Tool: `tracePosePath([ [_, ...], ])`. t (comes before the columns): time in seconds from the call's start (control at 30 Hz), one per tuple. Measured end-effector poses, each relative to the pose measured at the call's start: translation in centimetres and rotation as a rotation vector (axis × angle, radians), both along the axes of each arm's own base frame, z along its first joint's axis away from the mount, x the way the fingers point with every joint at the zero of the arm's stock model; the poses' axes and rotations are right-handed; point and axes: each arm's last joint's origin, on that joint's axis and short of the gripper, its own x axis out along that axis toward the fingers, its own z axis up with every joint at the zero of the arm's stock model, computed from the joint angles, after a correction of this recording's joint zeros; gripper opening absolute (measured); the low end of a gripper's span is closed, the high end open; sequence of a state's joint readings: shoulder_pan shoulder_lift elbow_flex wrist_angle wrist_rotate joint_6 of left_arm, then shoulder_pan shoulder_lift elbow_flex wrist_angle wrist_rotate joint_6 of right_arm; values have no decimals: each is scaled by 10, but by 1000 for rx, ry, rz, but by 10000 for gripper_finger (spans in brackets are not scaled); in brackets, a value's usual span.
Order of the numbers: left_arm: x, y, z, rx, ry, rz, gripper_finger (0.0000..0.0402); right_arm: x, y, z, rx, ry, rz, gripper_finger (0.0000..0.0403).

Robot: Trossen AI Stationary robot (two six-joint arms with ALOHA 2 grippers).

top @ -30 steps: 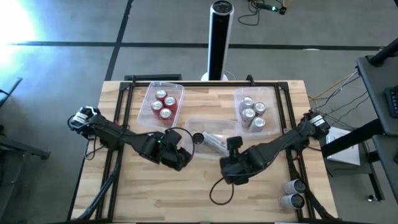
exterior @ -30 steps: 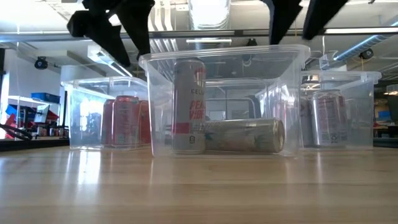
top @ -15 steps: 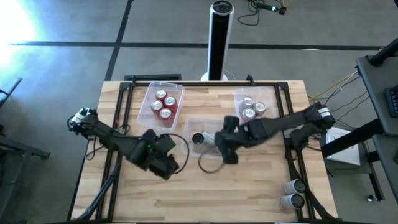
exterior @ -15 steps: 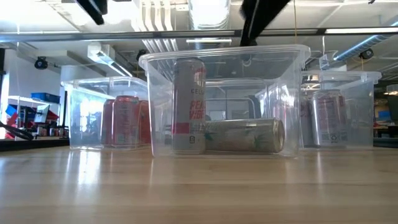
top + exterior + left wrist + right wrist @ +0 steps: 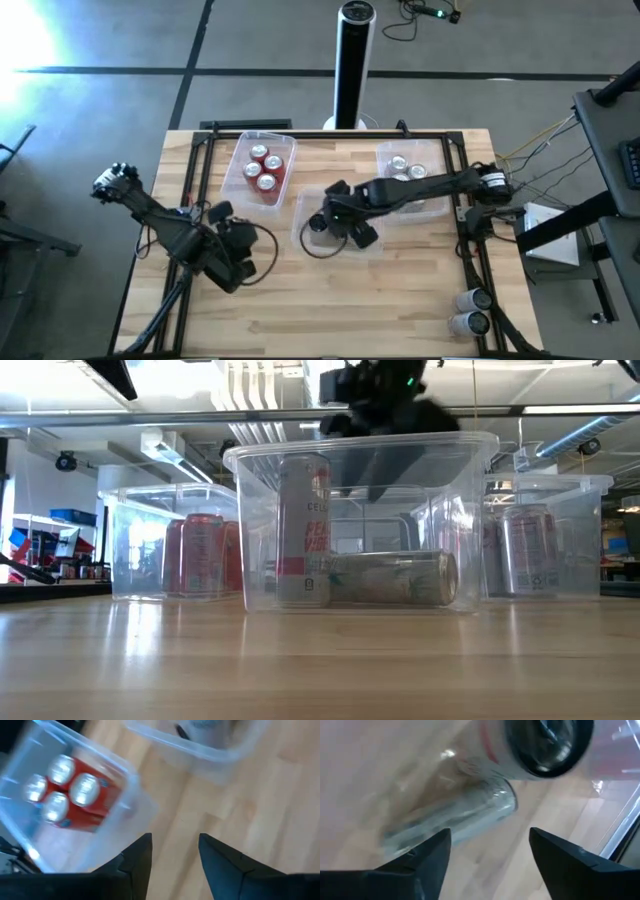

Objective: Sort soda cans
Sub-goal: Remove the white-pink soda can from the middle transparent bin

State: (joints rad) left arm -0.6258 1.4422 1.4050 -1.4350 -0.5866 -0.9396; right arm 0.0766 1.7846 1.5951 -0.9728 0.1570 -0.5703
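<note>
A clear centre tub (image 5: 300, 232) holds an upright silver-and-red soda can (image 5: 303, 530) and a silver can lying on its side (image 5: 395, 578). My right gripper (image 5: 340, 218) hangs open over this tub. In its wrist view the lying can (image 5: 455, 822) sits past the spread fingers and the upright can's top (image 5: 547, 745) is beyond. My left gripper (image 5: 238, 255) is open above bare table at the near left, holding nothing. Red cans (image 5: 264, 168) stand in the far left tub, and silver cans (image 5: 405, 175) stand in the far right tub.
Two more cans (image 5: 470, 310) lie at the table's near right corner. A black-and-white column (image 5: 354, 60) stands behind the far edge. The left wrist view shows the red cans' tub (image 5: 65, 795) and bare wood ahead of the fingers.
My right gripper has swung from the table's near middle toward the far side and left, and now sits over the centre tub. My left gripper has drawn back from beside the centre tub toward the near left. The cans have stayed where they were.
</note>
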Motion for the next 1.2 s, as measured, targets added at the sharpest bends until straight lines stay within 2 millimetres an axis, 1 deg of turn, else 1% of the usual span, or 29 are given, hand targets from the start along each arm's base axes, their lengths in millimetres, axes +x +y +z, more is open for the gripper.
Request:
tracePosePath([
  [0.13,-15,14,-1,87,-88,23,142,12,-18,-13,-2,-16,-41,236],
  [0.27,-26,25,-4,131,-171,37,137,19,-26,-28,8,16,-7,229],
  [0.4,-34,31,-11,91,-232,44,132,24,-27,-46,94,64,38,245],
  [0.5,-39,34,-16,71,-262,48,130,28,-27,-60,88,103,51,264],
  [0.63,-45,38,-23,68,-266,51,129,31,-27,-68,94,125,23,291],
  [0.77,-49,41,-24,50,-287,75,129,31,-28,-66,91,100,-73,320],
  [0.87,-50,43,-22,54,-307,82,129,28,-29,-61,122,98,-164,337],
  [0.93,-51,43,-21,59,-316,84,129,25,-29,-60,127,123,-162,345],
  [1.07,-51,44,-20,72,-327,87,129,24,-30,-60,135,122,-197,349],
  [1.2,-51,44,-20,72,-327,86,129,23,-30,-59,156,111,-334,343],
])
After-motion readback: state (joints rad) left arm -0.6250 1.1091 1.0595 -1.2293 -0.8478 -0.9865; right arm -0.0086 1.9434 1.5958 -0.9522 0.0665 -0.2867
